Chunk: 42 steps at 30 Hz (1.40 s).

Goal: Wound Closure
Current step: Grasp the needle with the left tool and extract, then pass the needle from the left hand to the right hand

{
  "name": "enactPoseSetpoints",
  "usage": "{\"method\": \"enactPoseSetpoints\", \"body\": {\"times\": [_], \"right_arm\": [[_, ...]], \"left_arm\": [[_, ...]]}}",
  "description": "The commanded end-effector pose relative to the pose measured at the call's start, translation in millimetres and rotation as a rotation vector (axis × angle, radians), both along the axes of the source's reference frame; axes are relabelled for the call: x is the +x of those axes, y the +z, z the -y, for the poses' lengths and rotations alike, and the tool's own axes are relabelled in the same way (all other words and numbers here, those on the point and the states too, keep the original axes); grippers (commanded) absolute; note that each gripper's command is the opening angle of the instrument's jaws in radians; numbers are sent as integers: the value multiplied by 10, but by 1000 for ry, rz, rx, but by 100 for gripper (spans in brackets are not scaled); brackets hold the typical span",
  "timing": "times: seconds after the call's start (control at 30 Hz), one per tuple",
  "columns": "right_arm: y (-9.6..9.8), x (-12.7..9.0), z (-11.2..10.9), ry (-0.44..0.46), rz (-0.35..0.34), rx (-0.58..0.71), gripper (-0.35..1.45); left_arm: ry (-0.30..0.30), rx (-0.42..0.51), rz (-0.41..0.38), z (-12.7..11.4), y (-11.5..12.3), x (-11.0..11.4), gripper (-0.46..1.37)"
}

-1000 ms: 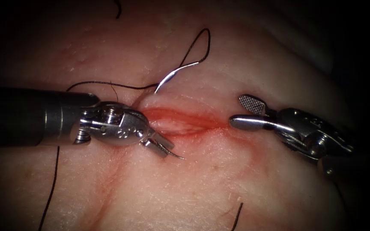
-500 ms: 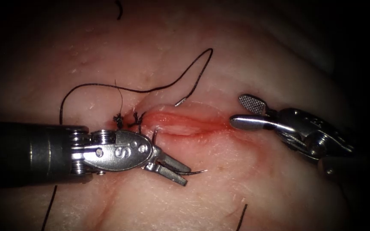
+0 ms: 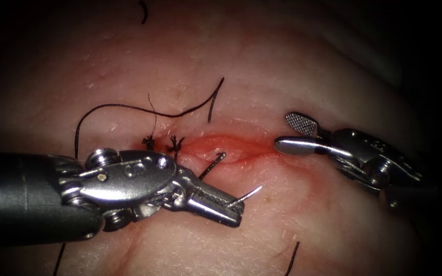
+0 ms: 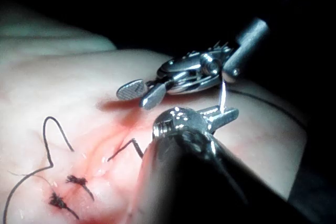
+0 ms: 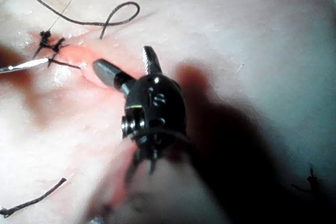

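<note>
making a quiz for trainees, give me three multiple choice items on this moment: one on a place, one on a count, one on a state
1. Where is the right claw?
A. at the right end of the cut
B. at its left end
C. off the tissue

2. How many knots sit at the cut's left end?
A. none
B. two
C. five

3. What is the left claw doing?
A. open, empty
B. shut on the needle
C. shut on tissue

Key:
1 A: it sits open and empty by the cut's right end.
2 B: two dark knots lie side by side.
3 B: it grips the needle near the tip, which pokes out. The tail end lies at the cut, and I cannot tell if it is in the tissue.
</note>
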<state>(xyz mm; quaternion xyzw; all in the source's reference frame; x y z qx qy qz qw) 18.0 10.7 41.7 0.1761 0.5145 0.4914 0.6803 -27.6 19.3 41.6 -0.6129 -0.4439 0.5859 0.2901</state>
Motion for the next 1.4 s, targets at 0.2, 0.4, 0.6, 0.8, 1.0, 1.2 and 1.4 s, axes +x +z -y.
{"method": "enactPoseSetpoints", "body": {"times": [0.2, 0.4, 0.6, 0.8, 1.0, 1.2, 1.4], "right_arm": [[-1, 0, 1, 0, 0, 0, 73], [-2, 1, 3, 2, -5, -4, 72], [-2, 1, 4, 23, -25, -19, 72], [-2, 1, 5, 22, -26, -19, 73], [-3, 2, 6, 22, -26, -19, 75], [-8, 3, 7, 21, -28, -16, 79], [-13, 5, 7, 20, -42, -23, 81]], "left_arm": [[-52, -366, 114, -2, -46, 15, -35], [-139, -677, 91, -24, -104, 47, -35], [-190, -855, 57, -69, -131, 73, -35], [-229, -989, 21, -125, -138, 90, -35], [-243, -1044, 12, -158, -137, 97, -35], [-233, -1075, 11, -132, -120, 96, -35], [-213, -1087, 8, -90, -81, 95, -35]]}}
